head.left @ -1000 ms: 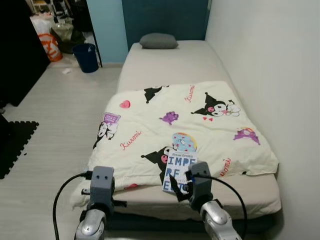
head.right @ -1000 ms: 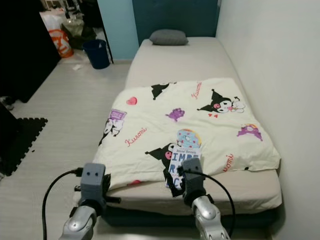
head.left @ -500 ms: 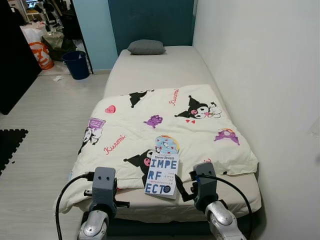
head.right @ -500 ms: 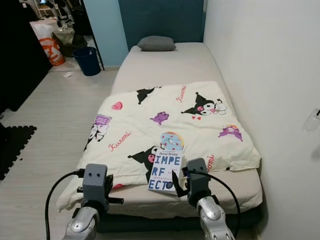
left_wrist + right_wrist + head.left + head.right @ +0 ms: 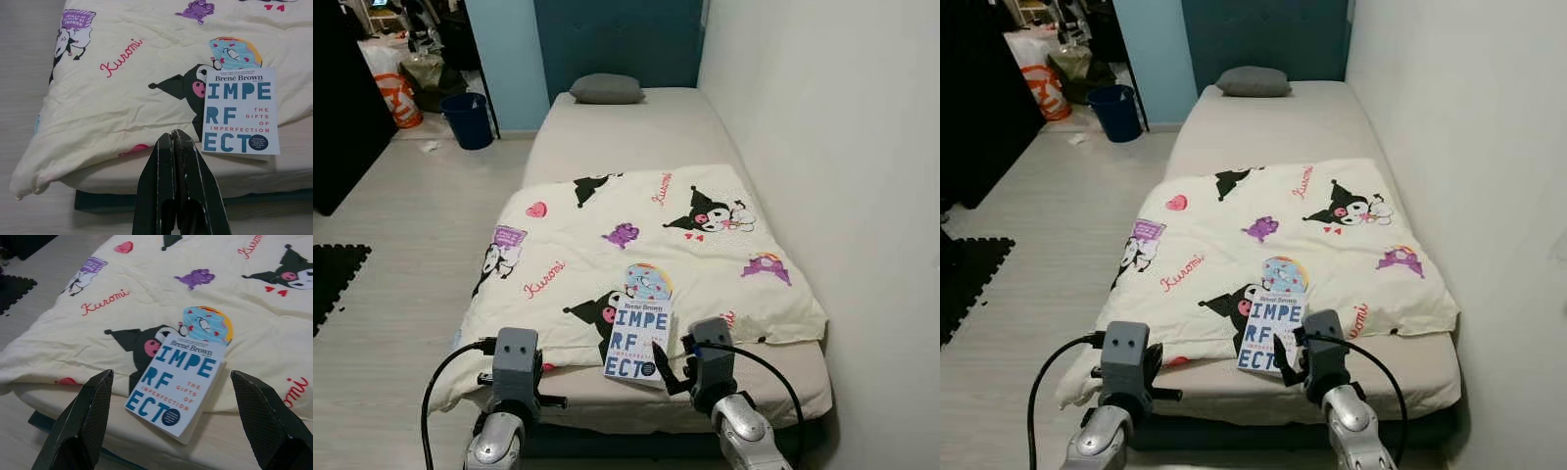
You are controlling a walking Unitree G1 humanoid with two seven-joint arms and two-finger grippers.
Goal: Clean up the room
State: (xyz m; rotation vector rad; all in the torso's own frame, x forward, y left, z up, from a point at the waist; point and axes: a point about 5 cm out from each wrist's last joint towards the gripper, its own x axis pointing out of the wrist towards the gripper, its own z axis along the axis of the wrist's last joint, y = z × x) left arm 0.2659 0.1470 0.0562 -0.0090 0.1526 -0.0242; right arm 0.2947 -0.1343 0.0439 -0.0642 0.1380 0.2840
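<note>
one book [image 5: 639,342] lying flat at the foot of one bed [image 5: 646,127], partly on the cartoon-print blanket [image 5: 607,245], cover up. one grey pillow [image 5: 606,88] at the far end. one blue bin [image 5: 470,119] and an orange bag [image 5: 393,98] on the floor beyond. right gripper [image 5: 171,423] spread wide, hovering just before the book, holding nothing. left gripper [image 5: 175,142] pressed together, off to the book's left, near the blanket's edge. against half a second ago: framing shifted slightly, book unmoved on the bed.
</note>
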